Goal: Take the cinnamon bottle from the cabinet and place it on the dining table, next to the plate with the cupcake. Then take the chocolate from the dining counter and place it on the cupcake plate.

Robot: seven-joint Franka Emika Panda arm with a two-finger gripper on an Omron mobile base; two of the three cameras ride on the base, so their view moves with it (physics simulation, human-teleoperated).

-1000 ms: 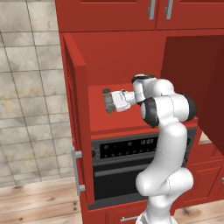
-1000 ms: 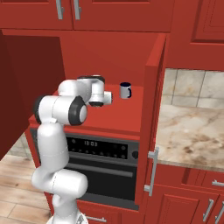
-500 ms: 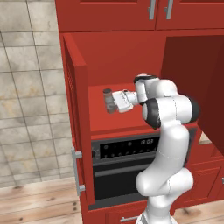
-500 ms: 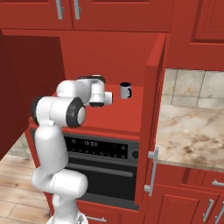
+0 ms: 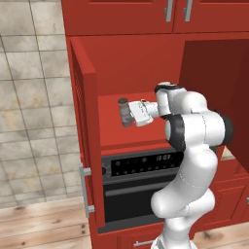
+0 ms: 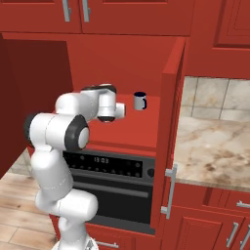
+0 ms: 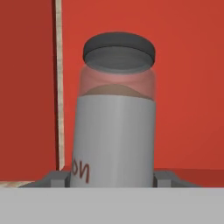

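Inside the tall glossy red cabinet [image 5: 146,73] with its doors open, above a dark oven [image 5: 141,185], the end effector [image 5: 130,113] is closed on the small cylindrical cinnamon bottle [image 7: 114,127] with a dark cap and pale band, at its lower body, above the red shelf. The bottle looks light, stiff and smooth, perhaps slippery; a grip on the banded middle seems safest. A pale mug [image 6: 140,100] stands further back.

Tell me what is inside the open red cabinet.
Inside the cabinet a pale mug stands on the shelf, and the cinnamon bottle sits upright between the fingers of the hand. The arm hides part of the shelf.
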